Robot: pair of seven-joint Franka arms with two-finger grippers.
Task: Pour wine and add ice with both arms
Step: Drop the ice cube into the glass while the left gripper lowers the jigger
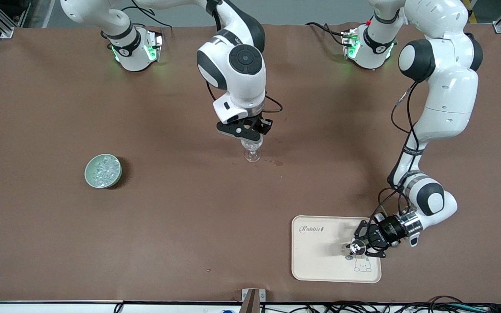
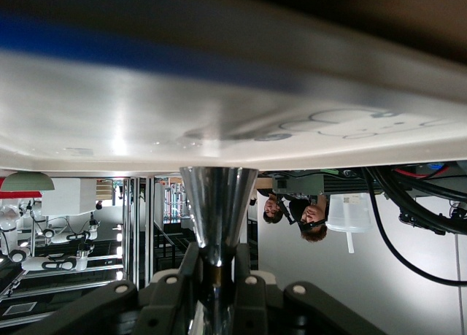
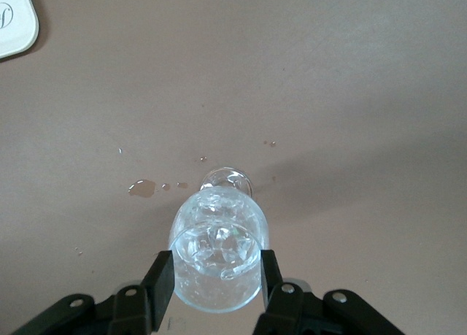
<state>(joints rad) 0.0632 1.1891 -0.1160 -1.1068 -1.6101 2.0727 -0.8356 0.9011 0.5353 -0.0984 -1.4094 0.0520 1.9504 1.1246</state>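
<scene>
A clear stemmed glass [image 1: 252,153] stands mid-table with several ice [image 3: 219,241] cubes inside it. My right gripper [image 1: 248,135] hangs just over its rim, open, one finger [image 3: 159,280] on each side of the bowl of the glass [image 3: 219,295], nothing held. My left gripper [image 1: 360,247] is low over the cream tray [image 1: 320,265], shut on the neck of a shiny metal vessel [image 2: 217,203]. A pale green bowl [image 1: 88,174] holding more ice [image 1: 104,170] sits toward the right arm's end. No wine shows in the glass.
Small reddish-brown drops [image 1: 276,163] lie on the brown table beside the glass, also seen as a drop [image 3: 141,187] in the right wrist view. The tray's corner [image 3: 14,21] shows there too. Cables run along the table's front edge.
</scene>
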